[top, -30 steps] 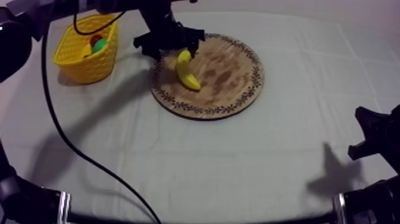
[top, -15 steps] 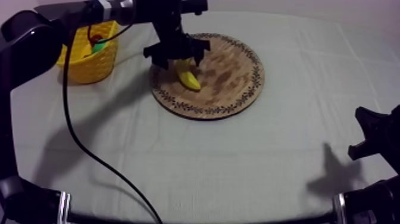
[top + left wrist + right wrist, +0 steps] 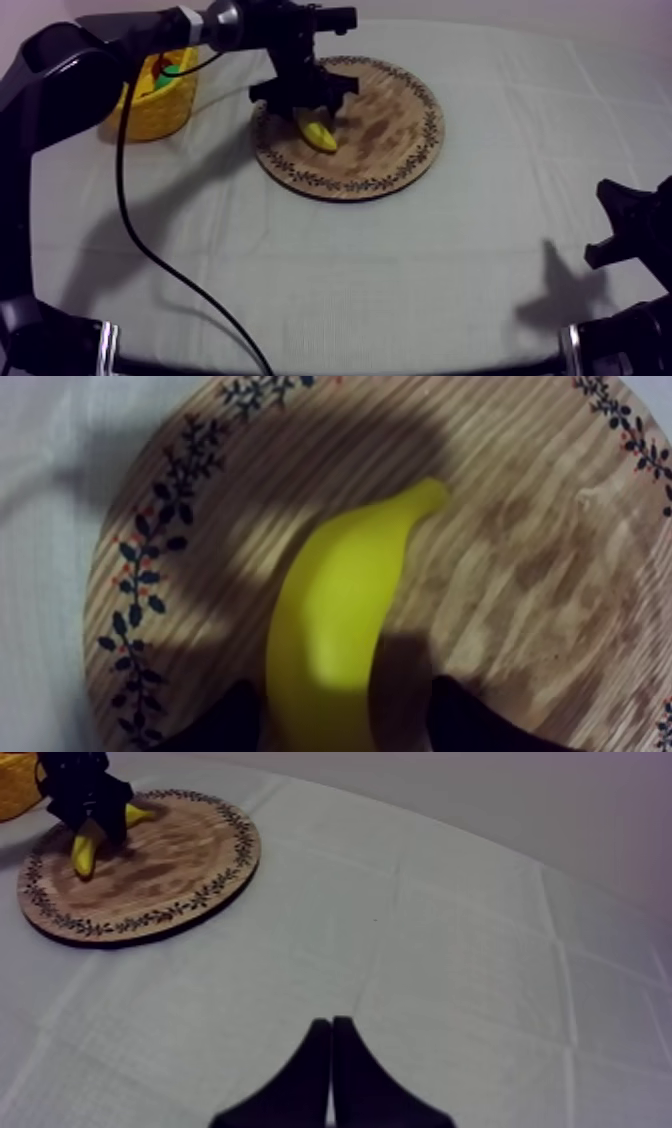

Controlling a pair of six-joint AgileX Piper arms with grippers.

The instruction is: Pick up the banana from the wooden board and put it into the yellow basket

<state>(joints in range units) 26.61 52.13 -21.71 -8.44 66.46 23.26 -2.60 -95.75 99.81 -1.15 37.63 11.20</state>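
While the curved yellow toy banana lies on the round wooden board with a patterned rim, the left hand straddles it with fingers apart; the right hand, closed on nothing, hangs over the grey-white worktop.

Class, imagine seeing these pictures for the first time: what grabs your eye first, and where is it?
The yellow banana lies on the wooden board, the left gripper open astride it. A yellow basket stands left of the board, and the right gripper hangs shut over bare cloth at the right.
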